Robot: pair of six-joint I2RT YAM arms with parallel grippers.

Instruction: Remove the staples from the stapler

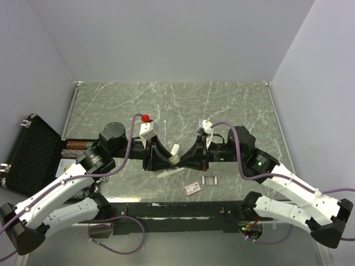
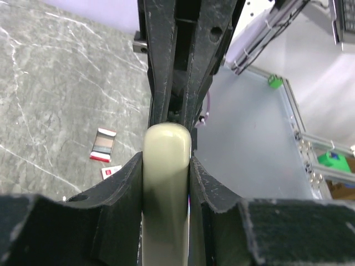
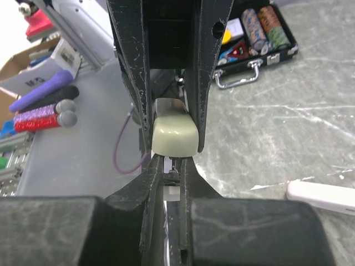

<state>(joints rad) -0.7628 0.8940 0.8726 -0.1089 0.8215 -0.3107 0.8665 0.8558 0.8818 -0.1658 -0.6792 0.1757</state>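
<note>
Pinching the cream stapler (image 1: 175,151) from both ends, you are holding it off the table (image 1: 233,105): your left hand (image 2: 166,166) is clamping its rounded plastic top, your right hand (image 3: 171,173) is squeezing the narrow metal part beneath. The body is hiding the staples. It is looking stiff, smooth and slippery; the strip is likely brittle, so be taking it by its long sides.

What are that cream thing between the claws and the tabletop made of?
The cream stapler looks like smooth moulded plastic: rounded edges, soft even sheen. The tabletop looks like grey-green marble with pale veins, though it could be a printed laminate.
</note>
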